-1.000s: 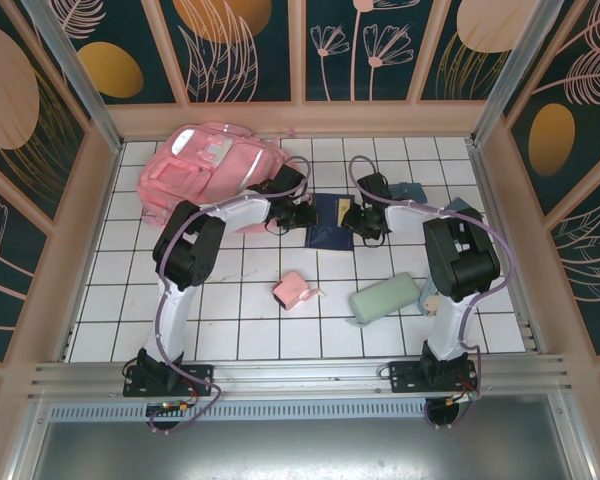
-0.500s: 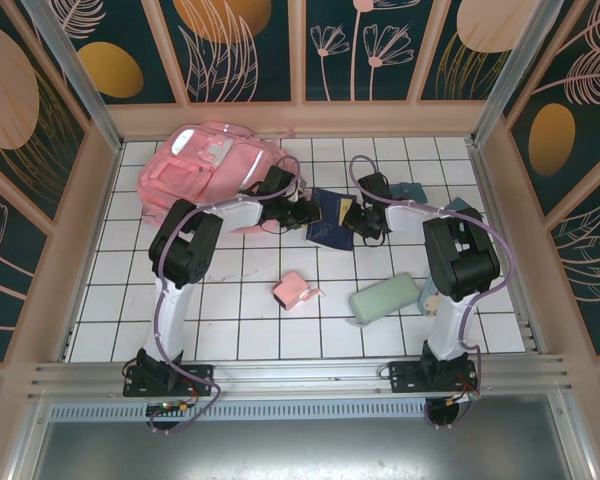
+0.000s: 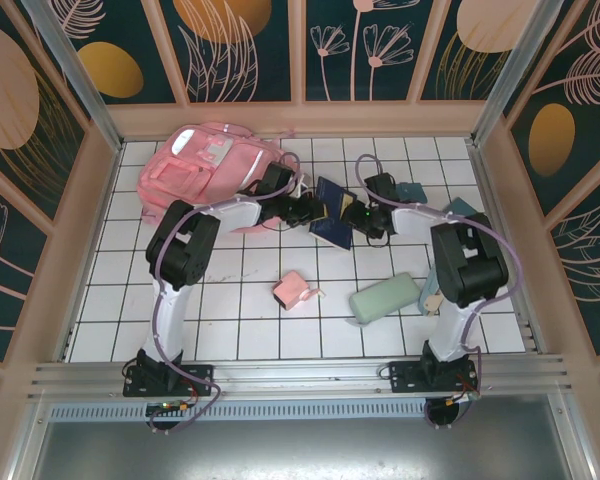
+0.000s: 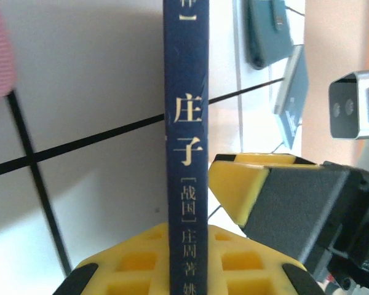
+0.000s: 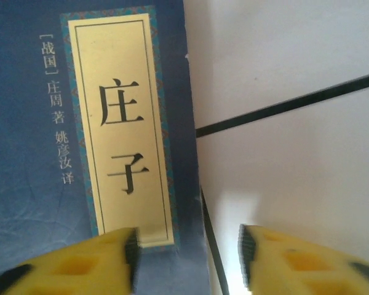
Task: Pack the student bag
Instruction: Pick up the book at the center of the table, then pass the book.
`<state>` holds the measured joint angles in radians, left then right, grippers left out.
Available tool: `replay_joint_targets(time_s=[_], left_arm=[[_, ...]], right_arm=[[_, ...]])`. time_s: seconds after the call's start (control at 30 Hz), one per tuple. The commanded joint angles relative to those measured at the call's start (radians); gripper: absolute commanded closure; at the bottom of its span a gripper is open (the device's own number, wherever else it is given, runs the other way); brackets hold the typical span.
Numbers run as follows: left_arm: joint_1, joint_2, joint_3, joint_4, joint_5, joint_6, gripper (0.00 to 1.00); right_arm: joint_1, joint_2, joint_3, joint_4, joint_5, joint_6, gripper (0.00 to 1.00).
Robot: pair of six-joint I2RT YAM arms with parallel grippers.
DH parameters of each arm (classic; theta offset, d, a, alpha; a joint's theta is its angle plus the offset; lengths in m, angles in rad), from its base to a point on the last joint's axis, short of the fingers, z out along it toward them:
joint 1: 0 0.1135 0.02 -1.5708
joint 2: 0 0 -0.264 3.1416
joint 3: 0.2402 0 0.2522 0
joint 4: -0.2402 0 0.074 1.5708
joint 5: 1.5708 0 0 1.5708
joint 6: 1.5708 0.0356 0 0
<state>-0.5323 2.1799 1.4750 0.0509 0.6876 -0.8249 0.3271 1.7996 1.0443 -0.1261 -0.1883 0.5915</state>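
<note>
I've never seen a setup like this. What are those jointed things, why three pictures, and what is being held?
Those are robot arms, a left arm and a right arm, each ending in a two-finger gripper. The wide picture is from a camera overhead; the two close-ups are from cameras on the wrists. The left gripper grips a dark blue book across its spine; the right gripper is open at the book's edge. On the tiled table lie a pink backpack, a small pink pouch and a green case.
</note>
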Motion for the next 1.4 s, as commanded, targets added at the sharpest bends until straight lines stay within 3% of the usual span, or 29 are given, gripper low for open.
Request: replay_joint_targets(time_s=[0.0,0.17,0.27,0.33,0.5,0.73,1.27,1.37], left_arm=[[0.02,-0.089,0.01,0.095,0.093,-0.028,1.0],[0.035,-0.122,0.041,0.13,0.165,-0.048,1.0],[0.04,-0.13,0.069,0.132,0.194,-0.051,1.0],[0.042,-0.133,0.084,0.147,0.218,-0.068,1.0],[0.043,-0.148,0.084,0.241,0.266,-0.145,1.0],[0.043,-0.157,0.064,0.333,0.298,-0.223,1.0],[0.043,-0.162,0.032,0.472,0.342,-0.327,1.0],[0.044,-0.156,0.037,0.44,0.346,-0.306,1.0]], right_arm=[[-0.029,-0.151,-0.065,0.102,-0.067,-0.023,0.31],[-0.131,-0.247,-0.174,0.292,-0.286,0.086,0.27],[-0.195,-0.301,-0.328,0.645,-0.43,0.263,0.28],[-0.224,-0.314,-0.367,0.771,-0.467,0.336,0.27],[-0.242,-0.254,-0.281,0.705,-0.6,0.332,0.27],[-0.24,-0.187,-0.29,0.915,-0.703,0.47,0.27],[-0.24,-0.102,-0.282,1.137,-0.796,0.615,0.3],[-0.241,-0.102,-0.279,1.154,-0.807,0.622,0.35]])
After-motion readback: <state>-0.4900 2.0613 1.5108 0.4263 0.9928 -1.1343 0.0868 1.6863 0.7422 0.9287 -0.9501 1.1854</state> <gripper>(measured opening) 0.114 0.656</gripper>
